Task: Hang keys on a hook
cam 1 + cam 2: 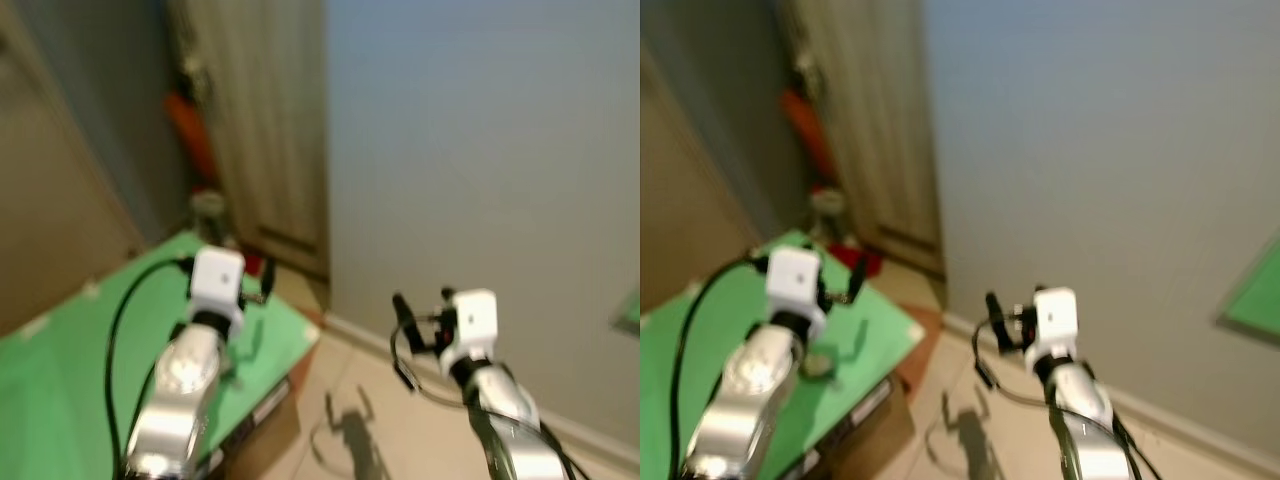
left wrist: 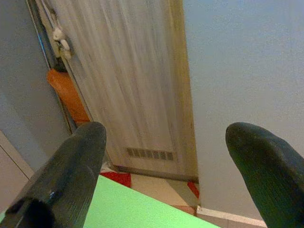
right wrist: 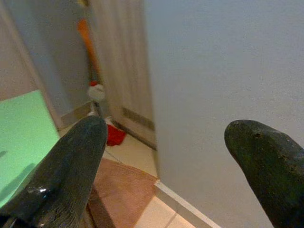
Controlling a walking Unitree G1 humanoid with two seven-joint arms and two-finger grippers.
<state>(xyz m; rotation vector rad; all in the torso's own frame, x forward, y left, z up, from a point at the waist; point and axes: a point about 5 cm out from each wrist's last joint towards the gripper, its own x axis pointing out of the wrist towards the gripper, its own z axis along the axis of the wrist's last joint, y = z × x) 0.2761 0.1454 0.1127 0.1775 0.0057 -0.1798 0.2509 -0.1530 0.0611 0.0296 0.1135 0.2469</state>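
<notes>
Both arms reach forward in a blurred hallway scene: the left gripper (image 2: 166, 156) is held above a green table (image 1: 60, 380), its fingers (image 2: 71, 166) spread wide and holding nothing, while the right gripper (image 3: 166, 161), fingers likewise wide apart and bare, is raised over the tiled floor (image 1: 400, 440) beside a pale grey wall (image 1: 480, 150). Ahead stands a light wooden door (image 2: 137, 80) with an orange object (image 2: 66, 95) at its edge. Keys and hook cannot be made out.

The worktop (image 1: 60, 370) lies near left. A door (image 1: 270, 130) stands far behind it. The wall (image 1: 480, 150) runs right of the door.
</notes>
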